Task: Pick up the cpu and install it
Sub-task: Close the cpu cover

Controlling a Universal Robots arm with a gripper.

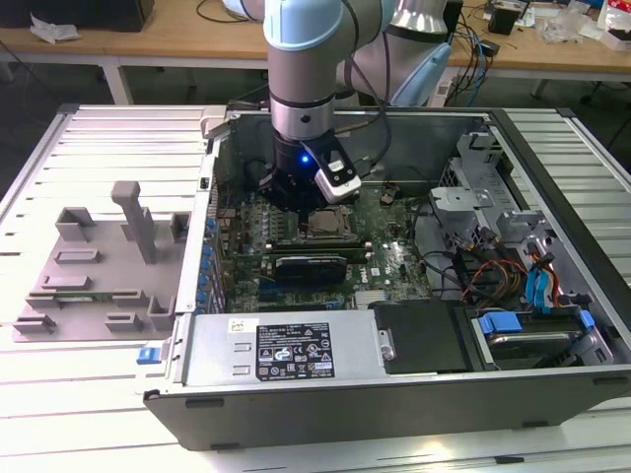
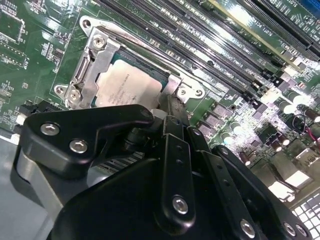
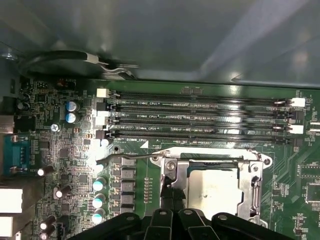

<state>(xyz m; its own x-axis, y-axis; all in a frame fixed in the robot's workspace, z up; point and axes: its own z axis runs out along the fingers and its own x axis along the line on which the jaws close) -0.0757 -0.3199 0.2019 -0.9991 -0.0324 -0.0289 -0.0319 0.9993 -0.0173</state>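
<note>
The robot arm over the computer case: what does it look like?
The arm is a thick silver-grey tube with pale blue rounded joint caps. At its end sits a black gripper with a small blue light, a white-and-black camera box on its side and thin black cables looping off. In the second wrist view, its black link plates carry silver screw heads.

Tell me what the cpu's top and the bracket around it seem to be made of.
The flat square silver-grey cpu looks metal-topped with a dull, brushed finish: it reflects light softly, without sharp glints. The bright silver bracket framing it appears to be stamped, polished steel or a similar metal, judging by its thin folded edges and hard highlights.
</note>
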